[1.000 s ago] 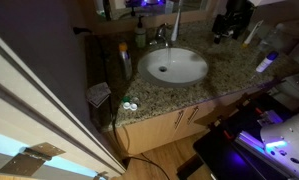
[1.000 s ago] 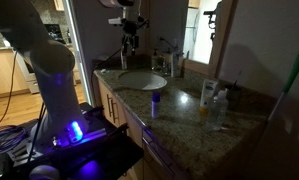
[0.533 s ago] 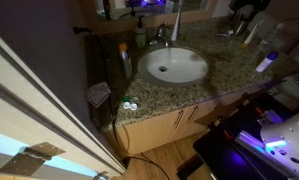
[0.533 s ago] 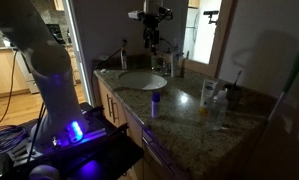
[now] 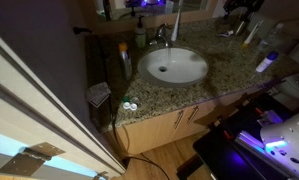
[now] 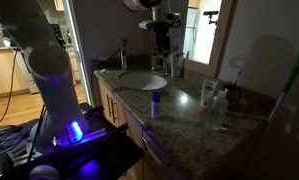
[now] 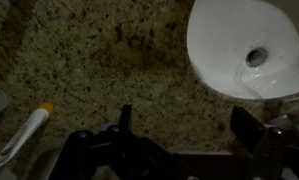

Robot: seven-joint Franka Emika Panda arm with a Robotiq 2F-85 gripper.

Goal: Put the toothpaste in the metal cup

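Note:
My gripper [image 7: 186, 128] is open and empty, its two dark fingers hanging over speckled granite beside the white sink [image 7: 254, 45]. A white toothpaste tube with an orange cap [image 7: 21, 138] stands on the granite at the lower left of the wrist view, apart from the fingers. In both exterior views the gripper [image 5: 239, 8] [image 6: 161, 38] hovers above the counter behind the sink [image 5: 174, 66]. A white tube-like thing [image 5: 251, 34] stands near it. I cannot make out the metal cup with certainty.
A faucet [image 5: 161, 33] and a soap bottle [image 5: 140, 36] stand behind the sink. A blue-topped item [image 6: 156, 101] and bottles [image 6: 210, 97] stand on the counter. The wall and mirror are close behind the arm.
The arm has swung along the counter towards the wall. The gripper has stayed open and empty.

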